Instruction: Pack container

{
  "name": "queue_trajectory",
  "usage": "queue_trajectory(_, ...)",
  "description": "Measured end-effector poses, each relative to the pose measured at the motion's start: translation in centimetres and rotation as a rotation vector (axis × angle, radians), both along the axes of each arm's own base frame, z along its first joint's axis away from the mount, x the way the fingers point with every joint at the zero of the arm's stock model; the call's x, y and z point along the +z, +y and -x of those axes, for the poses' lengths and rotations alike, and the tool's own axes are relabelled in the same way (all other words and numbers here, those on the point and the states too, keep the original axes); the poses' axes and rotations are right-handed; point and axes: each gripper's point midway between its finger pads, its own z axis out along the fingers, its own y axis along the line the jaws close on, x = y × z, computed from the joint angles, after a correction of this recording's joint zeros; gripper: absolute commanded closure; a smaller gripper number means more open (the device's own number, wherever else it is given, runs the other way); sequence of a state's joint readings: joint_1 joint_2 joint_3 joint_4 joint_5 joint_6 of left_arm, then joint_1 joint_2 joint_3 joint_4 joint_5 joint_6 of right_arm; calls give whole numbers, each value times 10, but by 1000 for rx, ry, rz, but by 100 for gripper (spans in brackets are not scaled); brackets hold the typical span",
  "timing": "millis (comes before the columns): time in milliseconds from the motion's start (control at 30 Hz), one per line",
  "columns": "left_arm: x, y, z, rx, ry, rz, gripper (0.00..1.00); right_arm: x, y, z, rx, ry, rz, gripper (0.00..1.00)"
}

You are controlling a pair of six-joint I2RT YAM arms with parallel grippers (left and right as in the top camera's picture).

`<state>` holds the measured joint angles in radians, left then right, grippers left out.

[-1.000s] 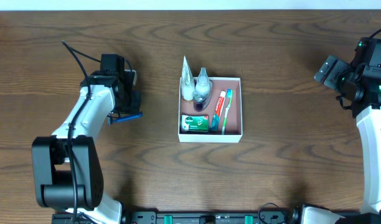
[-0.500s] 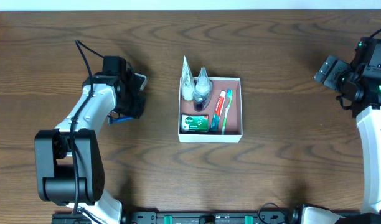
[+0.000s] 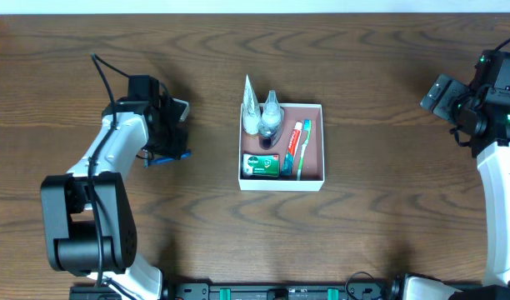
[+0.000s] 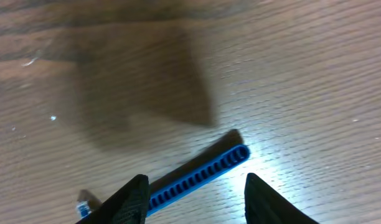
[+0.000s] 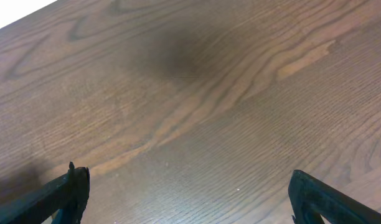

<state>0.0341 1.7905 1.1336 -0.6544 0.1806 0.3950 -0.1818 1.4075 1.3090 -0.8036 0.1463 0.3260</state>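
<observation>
The container [image 3: 282, 182] sat at the middle of the table [image 3: 372, 233], well to the right of the left gripper [image 3: 173, 133] and well to the left of the right gripper [image 3: 438, 93]. It was a shallow square box with thin white walls and a pinkish-brown floor. It held a green packet [image 3: 262, 165], a toothpaste tube, a toothbrush and small clear bottles [image 3: 270, 118] along its left side.

The left gripper hung with its dark fingers [image 4: 136, 194] spread apart, holding nothing. A blue razor [image 4: 200, 176] of ridged plastic lay flat on the wood between them. The right gripper [image 5: 187, 202] was also released, its black fingers wide apart over bare board. The table was dark brown wood with a strong wavy grain.
</observation>
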Motion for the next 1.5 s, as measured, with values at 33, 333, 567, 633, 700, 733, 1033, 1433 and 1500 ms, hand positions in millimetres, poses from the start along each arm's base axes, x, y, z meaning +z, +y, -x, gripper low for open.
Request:
queue_trajectory(33,0,2,0,5,1,0,49,0,0,0,0,0,0,1)
queue_trajectory(333,-5,5,-1,11,8,0,49,0,0,0,0,0,0,1)
queue_trajectory(567,-24,5,7,11,70,6,49,0,0,0,0,0,0,1)
queue_trajectory(633,-25,5,7,10,71,7,49,0,0,0,0,0,0,1)
queue_trajectory(700,-25,4,8,10,73,9,49,0,0,0,0,0,0,1)
queue_trajectory(733,-25,4,9,10,76,9,49,0,0,0,0,0,0,1)
queue_trajectory(1033,-26,4,19,10,120,12,50,0,0,0,0,0,0,1)
queue_trajectory(1433,-25,-4,31,6,169,57,67,0,0,0,0,0,0,1)
queue_trajectory(1500,-25,-5,32,12,174,64,70,0,0,0,0,0,0,1)
